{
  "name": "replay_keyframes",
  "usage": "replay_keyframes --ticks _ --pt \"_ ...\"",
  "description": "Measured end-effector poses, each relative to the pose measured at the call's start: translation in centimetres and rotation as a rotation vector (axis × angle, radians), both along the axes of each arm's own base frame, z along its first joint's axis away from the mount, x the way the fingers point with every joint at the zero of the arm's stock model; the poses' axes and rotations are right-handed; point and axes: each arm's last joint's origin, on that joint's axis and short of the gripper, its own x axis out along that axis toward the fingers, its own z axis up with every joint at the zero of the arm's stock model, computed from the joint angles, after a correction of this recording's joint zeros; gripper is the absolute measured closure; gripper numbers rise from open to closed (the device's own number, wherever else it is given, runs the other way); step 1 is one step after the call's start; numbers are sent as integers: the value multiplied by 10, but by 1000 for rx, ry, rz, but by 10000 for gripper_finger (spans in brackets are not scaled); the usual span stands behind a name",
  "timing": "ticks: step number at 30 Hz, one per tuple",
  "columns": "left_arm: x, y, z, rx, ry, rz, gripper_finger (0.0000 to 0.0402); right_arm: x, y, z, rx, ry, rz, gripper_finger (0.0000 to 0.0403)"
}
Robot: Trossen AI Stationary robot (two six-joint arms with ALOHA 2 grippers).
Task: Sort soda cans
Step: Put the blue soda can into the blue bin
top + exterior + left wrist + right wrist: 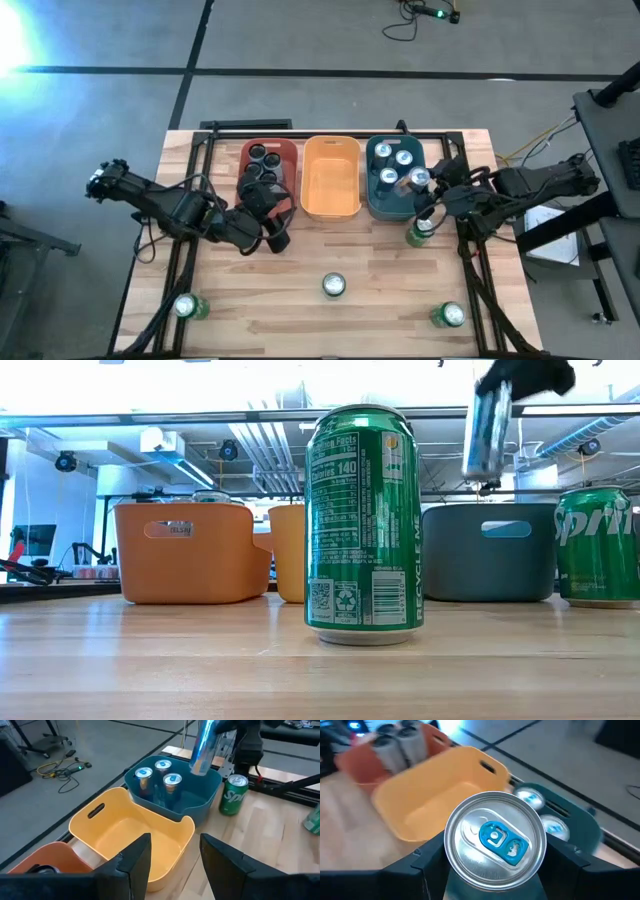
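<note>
The wooden counter (300, 300) carried three tubs in a row: red tub (285, 150), yellow tub (330, 178) and teal tub (385, 205). The right gripper (428, 190) hung over the teal tub's near corner, its jaws clamped on a pale blue can (202, 747) lifted clear above the rim. The left gripper (268, 225) waited just in front of the red tub, jaws apart and empty. Three blue-tabbed cans (157, 774) stood inside the teal tub, black cans (262, 165) in the red one. Four green cans (333, 285) stood on the counter, one (417, 236) just beside the teal tub.
</note>
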Motion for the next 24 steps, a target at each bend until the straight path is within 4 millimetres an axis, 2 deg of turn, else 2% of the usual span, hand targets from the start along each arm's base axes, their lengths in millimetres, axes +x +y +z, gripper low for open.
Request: replay_keyframes --ticks 6,10,16,24 --pt "13 -5 -9 5 -2 21 248 -10 -11 -51 55 41 -137 160" --pt "21 -5 -14 8 8 35 248 -9 -16 -78 99 49 -133 165" --pt "25 -3 -12 -15 -14 59 248 -1 -24 -98 44 115 -60 161" --pt "25 -3 -4 -29 -40 61 248 0 -41 -106 31 188 -52 165"
